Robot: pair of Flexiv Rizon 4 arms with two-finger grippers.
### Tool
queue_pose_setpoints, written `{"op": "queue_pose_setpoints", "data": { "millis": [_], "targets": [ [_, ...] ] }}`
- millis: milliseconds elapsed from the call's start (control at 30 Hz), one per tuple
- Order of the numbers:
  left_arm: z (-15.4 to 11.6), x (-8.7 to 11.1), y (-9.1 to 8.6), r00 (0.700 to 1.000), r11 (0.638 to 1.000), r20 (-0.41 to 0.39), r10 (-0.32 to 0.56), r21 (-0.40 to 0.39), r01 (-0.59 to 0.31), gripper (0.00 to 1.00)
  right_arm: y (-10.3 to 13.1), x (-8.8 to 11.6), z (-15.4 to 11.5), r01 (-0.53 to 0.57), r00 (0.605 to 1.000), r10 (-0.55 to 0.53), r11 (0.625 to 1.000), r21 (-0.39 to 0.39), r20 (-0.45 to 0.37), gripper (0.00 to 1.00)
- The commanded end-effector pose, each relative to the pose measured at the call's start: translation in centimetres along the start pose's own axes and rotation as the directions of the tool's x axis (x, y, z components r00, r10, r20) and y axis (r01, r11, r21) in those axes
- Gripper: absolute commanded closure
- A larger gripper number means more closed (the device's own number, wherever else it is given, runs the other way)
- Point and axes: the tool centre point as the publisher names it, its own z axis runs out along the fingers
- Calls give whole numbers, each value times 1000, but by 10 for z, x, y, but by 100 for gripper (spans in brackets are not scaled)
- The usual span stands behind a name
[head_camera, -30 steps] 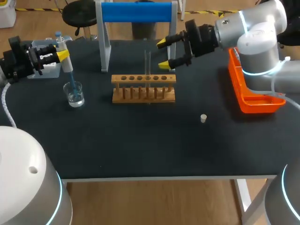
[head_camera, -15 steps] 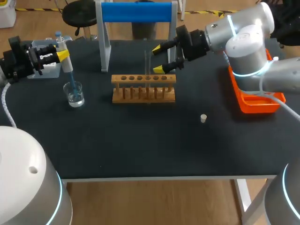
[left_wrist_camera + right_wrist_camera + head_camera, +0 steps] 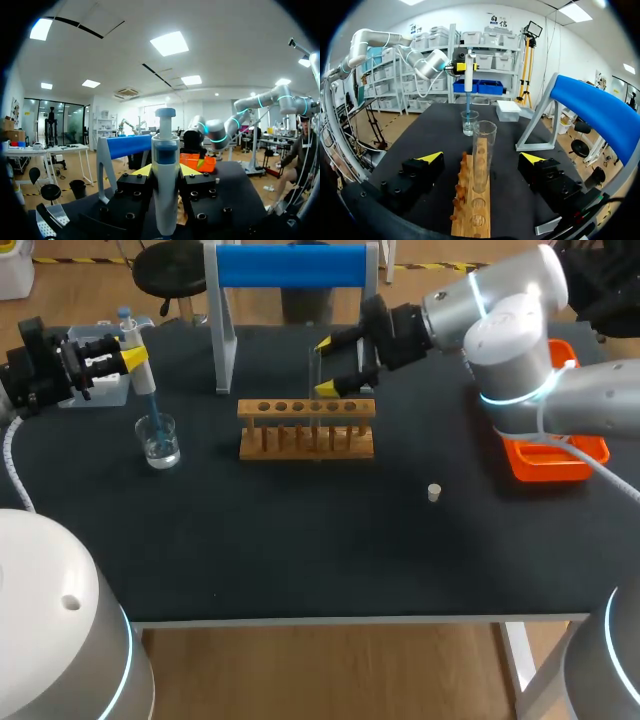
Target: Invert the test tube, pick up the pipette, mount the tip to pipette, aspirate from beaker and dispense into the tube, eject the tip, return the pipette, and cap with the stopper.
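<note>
Right jaws: The right gripper (image 3: 481, 158) is wide open. One yellow tip sits on each side of the test tube (image 3: 483, 150), and neither tip touches the glass.
Left jaws: The left gripper (image 3: 165, 172) is closed on the pipette (image 3: 165, 145) and squeezes its fat body from both sides.
Test tube: It stands straight up in the wooden rack (image 3: 306, 428), open end on top. It looks empty.
Pipette tip: The thin blue tip (image 3: 155, 412) points down into the beaker (image 3: 159, 441). I cannot tell if its end is under the water.
Step now: I think the pipette is taking a drink from the beaker while the right arm gets ready to hold the tube.
Doing it well: Close the right jaws slowly on the middle of the tube, with both tips meeting it together so it does not lean in its hole. Squeeze just enough, because the glass is thin and slippery. Keep the pipette straight and its tip low in the water so it sucks no air.
Shapes and feel: The tube is clear, round, tall and smooth. The rack is light brown wood with a row of round holes. The beaker is a small clear cup with a little water.
Stopper: A small pale plug (image 3: 434, 492) sits alone on the dark table (image 3: 300, 540), well apart from the rack.
Tray: An orange plastic tray (image 3: 550, 458) lies under the right arm.
</note>
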Motion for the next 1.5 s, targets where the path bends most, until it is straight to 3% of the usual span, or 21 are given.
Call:
{"op": "queue_pose_setpoints", "data": {
  "millis": [33,533,1500],
  "targets": [
    [-1,-1,-1,1000,1000,-4,-1,0,1,100,3,3,4,3,1000,-4,1000,18,16,0],
    [-1,-1,-1,1000,1000,-4,-1,0,1,100,9,1,16,25,998,-28,999,42,58,0],
    [-1,-1,-1,1000,1000,-4,-1,0,1,100,-2,-11,31,34,998,-38,996,84,47,0]
  ]
}}
